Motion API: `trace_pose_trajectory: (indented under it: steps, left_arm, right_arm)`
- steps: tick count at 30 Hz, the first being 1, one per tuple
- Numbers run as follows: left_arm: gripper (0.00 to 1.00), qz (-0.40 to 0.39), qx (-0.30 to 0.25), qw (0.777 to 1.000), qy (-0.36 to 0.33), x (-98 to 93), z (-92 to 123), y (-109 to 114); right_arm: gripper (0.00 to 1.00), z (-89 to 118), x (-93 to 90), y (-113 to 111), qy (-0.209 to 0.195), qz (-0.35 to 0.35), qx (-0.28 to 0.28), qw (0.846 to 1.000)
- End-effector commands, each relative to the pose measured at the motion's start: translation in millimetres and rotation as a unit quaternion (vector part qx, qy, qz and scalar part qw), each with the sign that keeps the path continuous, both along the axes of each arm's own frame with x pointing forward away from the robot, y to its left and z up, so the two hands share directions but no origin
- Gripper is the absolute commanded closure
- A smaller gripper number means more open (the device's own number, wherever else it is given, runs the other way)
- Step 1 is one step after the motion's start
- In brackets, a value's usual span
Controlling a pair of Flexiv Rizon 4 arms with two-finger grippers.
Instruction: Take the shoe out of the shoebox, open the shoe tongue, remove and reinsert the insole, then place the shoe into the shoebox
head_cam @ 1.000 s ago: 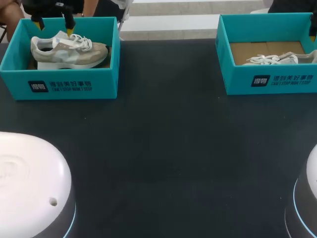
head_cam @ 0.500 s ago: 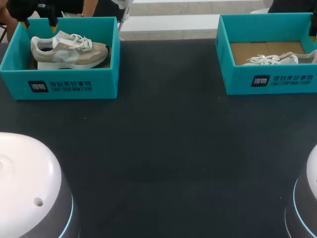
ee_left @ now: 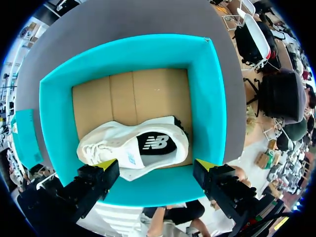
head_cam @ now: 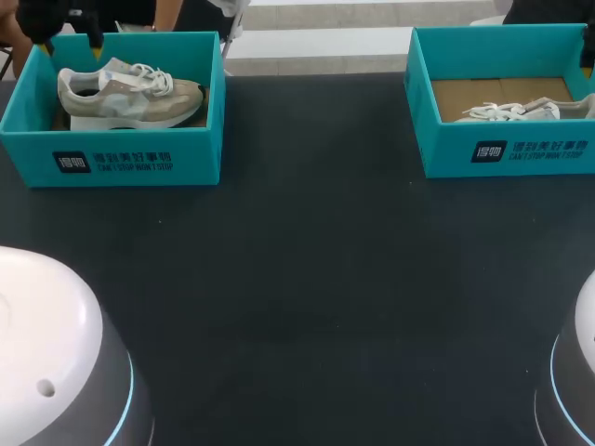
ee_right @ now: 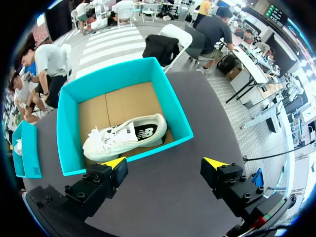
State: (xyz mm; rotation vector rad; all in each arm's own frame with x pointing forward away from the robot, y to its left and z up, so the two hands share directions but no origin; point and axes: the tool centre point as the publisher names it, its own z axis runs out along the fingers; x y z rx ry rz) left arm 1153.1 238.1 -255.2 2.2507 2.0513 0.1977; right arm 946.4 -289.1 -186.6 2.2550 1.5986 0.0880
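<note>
On dark table [head_cam: 307, 279], shoe [head_cam: 130, 93] lies in teal shoebox [head_cam: 197, 149]; L gripper [ee_left: 156, 165] & R gripper [ee_right: 165, 162] both splayed.

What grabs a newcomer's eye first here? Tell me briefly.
Two bright teal boxes stand out at the far corners of the dark table: the left shoebox holding the left shoe, the right shoebox holding the right shoe, both shoes pale. The left gripper hangs open above the left shoebox's far left corner.

The surface [head_cam: 316, 279] is dark charcoal and matte, evenly lit, and stretches wide across the head view.
</note>
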Motion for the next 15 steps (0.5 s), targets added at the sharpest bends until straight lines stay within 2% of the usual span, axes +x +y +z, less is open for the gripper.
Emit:
trace_pose_trajectory:
  steps: [1, 3, 15]
  left_arm:
    - [0.00, 0.008, 0.012, 1.000, 0.019, 6.3, -4.8, 3.6]
    - [0.00, 0.028, 0.028, 0.999, 0.019, 7.1, -7.1, 6.6]
    - [0.00, 0.028, 0.028, 0.999, 0.019, 7.1, -7.1, 6.6]
  right_arm:
    - [0.00, -0.5, -0.1, -0.4, -0.001, 0.000, 0.001, 1.000]
    - [0.00, -0.5, -0.1, -0.4, -0.001, 0.000, 0.001, 1.000]
    - [0.00, -0.5, -0.1, -0.4, -0.001, 0.000, 0.001, 1.000]
